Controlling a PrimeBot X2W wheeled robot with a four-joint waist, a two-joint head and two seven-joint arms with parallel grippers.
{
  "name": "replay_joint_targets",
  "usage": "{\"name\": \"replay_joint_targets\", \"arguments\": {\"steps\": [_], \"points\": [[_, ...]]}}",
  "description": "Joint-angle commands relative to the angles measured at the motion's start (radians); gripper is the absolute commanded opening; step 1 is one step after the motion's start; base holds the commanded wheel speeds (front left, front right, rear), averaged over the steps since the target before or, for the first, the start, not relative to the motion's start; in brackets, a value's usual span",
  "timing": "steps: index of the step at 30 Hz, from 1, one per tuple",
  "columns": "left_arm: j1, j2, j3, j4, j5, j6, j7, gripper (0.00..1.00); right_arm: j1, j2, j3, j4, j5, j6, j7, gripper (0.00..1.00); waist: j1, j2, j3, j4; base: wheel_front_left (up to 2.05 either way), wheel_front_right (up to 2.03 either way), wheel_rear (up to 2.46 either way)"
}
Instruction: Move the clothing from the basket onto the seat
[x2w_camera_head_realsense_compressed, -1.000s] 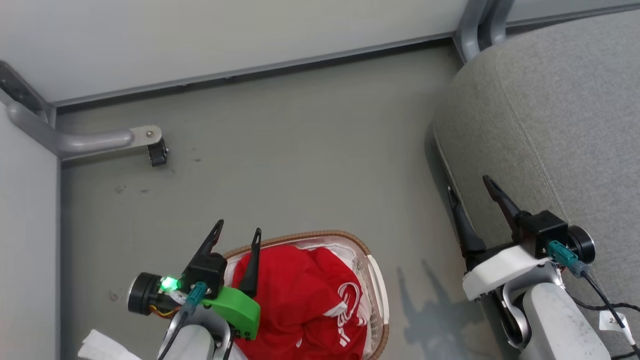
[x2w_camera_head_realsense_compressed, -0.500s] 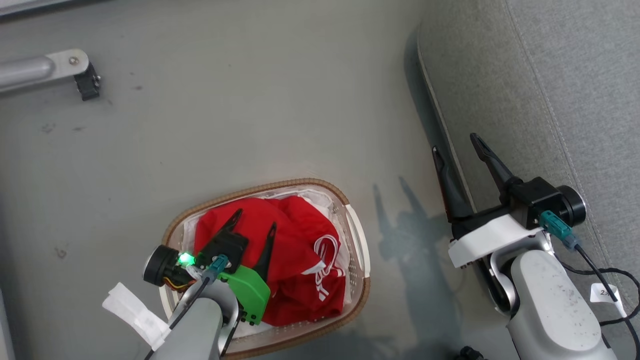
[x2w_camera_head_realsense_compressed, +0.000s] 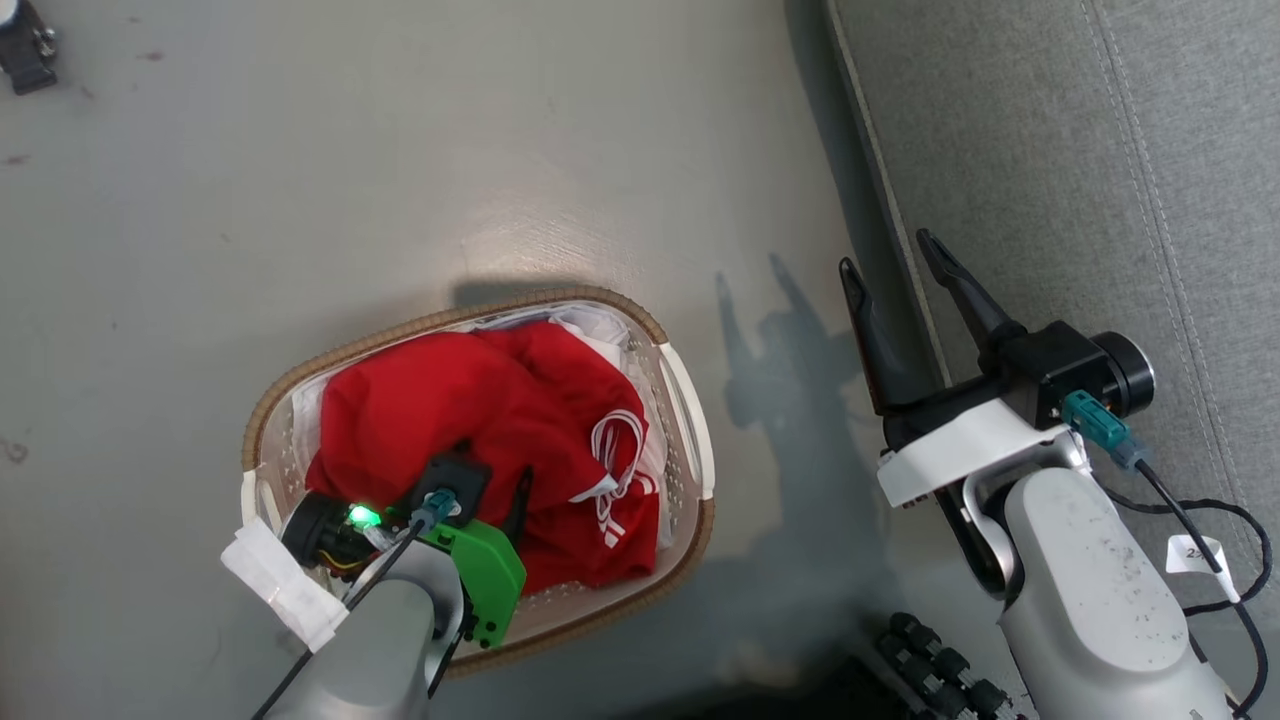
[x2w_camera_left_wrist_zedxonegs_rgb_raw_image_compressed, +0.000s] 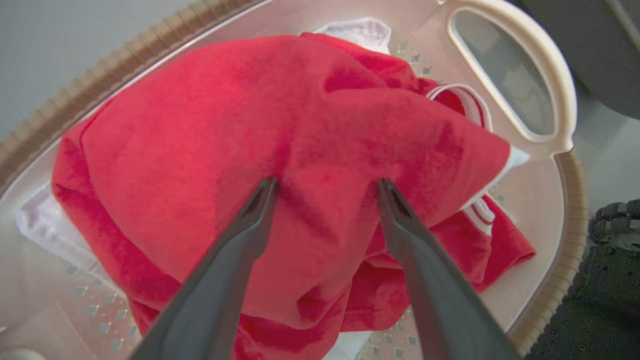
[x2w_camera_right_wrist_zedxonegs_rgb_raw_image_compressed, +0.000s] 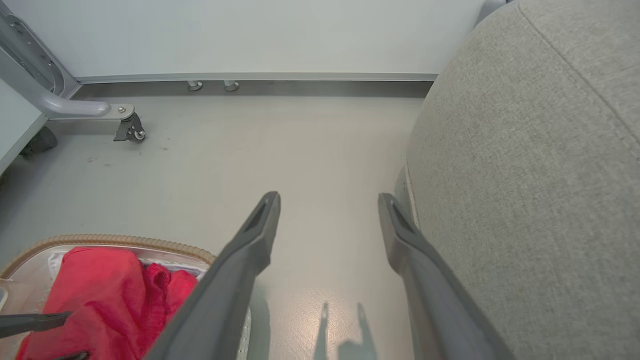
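Left gripper (x2w_camera_left_wrist_zedxonegs_rgb_raw_image_compressed: 325, 184) has come down from the rim toward the red pile; the head camera has tilted down as well. Seat (x2w_camera_head_realsense_compressed: 1050, 150): grey cushion at right, no garment on it yet. Basket (x2w_camera_left_wrist_zedxonegs_rgb_raw_image_compressed: 574, 220): on the floor, left of the seat, apart from it. Clothing (x2w_camera_head_realsense_compressed: 450, 400): red heap inside the basket, over a white liner (x2w_camera_left_wrist_zedxonegs_rgb_raw_image_compressed: 357, 31). Left jaws: apart, tips just above the top fold. Right gripper (x2w_camera_head_realsense_compressed: 888, 252): jaws apart, empty, by the seat's edge. Hazards: a shallow pinch may slip, a deep one may catch the liner, and trailing fabric may snag the rim and tip the basket.
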Motion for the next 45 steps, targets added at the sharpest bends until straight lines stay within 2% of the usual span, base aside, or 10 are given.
{"name": "replay_joint_targets", "arguments": {"steps": [1,10,19,20,21,27,33,45], "points": [[-0.033,0.003,-0.008,0.015,-0.004,-0.002,-0.001,1.00,-0.021,-0.003,0.002,-0.002,-0.003,-0.001,-0.005,1.00,-0.0001,-0.0001,0.041,-0.015,0.00,0.00,0.00],[-0.108,0.002,-0.010,0.090,-0.018,0.033,-0.001,1.00,-0.035,-0.005,-0.003,-0.013,0.001,-0.001,-0.005,1.00,-0.0001,-0.0001,0.105,-0.017,0.00,0.00,0.00],[-0.159,0.003,-0.006,0.139,-0.039,0.040,-0.001,1.00,-0.045,-0.003,0.003,-0.015,0.002,-0.001,-0.005,1.00,-0.0001,-0.0001,0.139,-0.017,0.00,0.00,0.00],[-0.164,0.003,-0.006,0.146,-0.044,0.036,0.000,0.43,-0.047,-0.003,0.003,-0.012,0.002,-0.001,-0.005,1.00,-0.0001,-0.0001,0.140,-0.016,0.00,0.00,0.00],[-0.166,0.002,-0.009,0.150,-0.046,0.033,0.000,0.00,-0.047,-0.003,0.003,-0.010,0.002,-0.001,-0.005,1.00,-0.0001,-0.0001,0.140,-0.016,0.00,0.00,0.00],[-0.145,0.003,-0.016,0.173,-0.069,0.022,0.000,0.00,-0.051,0.000,0.010,0.005,0.010,-0.001,-0.005,1.00,-0.0001,-0.0001,0.102,-0.015,0.00,0.00,0.00],[-0.083,0.002,-0.013,0.153,-0.087,0.016,0.000,0.00,-0.019,0.002,0.002,0.024,0.019,-0.001,-0.005,1.00,-0.0001,-0.0001,-0.005,-0.003,0.00,0.00,0.00],[0.124,0.002,-0.032,-0.038,-0.164,0.018,0.000,0.00,0.087,-0.017,-0.053,0.055,0.014,-0.001,-0.005,1.00,-0.0001,-0.0001,-0.281,0.088,0.00,0.00,0.00]]}}
